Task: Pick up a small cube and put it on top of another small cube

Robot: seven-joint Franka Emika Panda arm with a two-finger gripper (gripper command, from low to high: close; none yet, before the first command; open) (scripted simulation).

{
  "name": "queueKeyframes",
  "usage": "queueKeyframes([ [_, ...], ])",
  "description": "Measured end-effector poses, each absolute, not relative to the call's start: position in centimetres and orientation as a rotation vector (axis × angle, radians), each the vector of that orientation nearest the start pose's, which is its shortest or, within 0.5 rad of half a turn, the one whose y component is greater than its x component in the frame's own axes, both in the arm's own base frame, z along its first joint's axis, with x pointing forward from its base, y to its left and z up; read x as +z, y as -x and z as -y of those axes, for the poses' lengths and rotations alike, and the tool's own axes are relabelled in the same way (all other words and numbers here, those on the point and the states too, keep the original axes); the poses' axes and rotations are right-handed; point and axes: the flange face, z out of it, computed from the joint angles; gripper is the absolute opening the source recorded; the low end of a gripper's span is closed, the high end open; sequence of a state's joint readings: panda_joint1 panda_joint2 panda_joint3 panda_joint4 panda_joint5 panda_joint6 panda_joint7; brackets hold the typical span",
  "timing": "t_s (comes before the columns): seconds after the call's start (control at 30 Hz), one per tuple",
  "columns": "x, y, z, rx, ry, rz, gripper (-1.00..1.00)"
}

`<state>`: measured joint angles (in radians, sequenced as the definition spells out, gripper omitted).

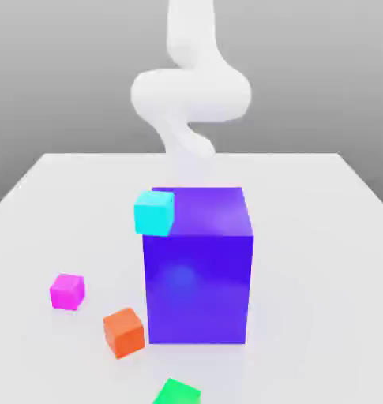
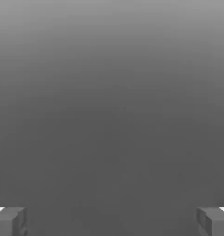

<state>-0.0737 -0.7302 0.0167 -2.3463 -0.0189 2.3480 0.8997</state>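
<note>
Currently, tool (image 2: 112,221) spread wide and empty, magenta cube (image 1: 67,291) on the table (image 1: 321,260) at the exterior view's left, green cube (image 1: 176,392) nearest, well apart, beside a blue-violet block (image 1: 198,284)

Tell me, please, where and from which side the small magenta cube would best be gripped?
Probably from straight above, closing on two opposite vertical faces of the magenta cube. It sits flat on the table with open space all round; the orange cube and big blue block stand apart. The hand is open.
</note>
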Motion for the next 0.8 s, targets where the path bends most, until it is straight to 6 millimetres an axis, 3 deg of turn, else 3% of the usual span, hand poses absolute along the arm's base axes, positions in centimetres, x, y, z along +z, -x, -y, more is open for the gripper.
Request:
queueKeyframes([
  [0.17,57.3,-41.2,7.3,-0.817,2.295,-1.658,0.0],
  [0.37,45.9,-41.7,14.2,-0.622,2.056,-2.12,0.0],
  [0.57,34.8,-38.2,20.1,-0.406,1.711,-2.523,0.0],
  [0.8,23.5,-30.7,23.9,-0.13,1.183,-2.889,0.0],
])
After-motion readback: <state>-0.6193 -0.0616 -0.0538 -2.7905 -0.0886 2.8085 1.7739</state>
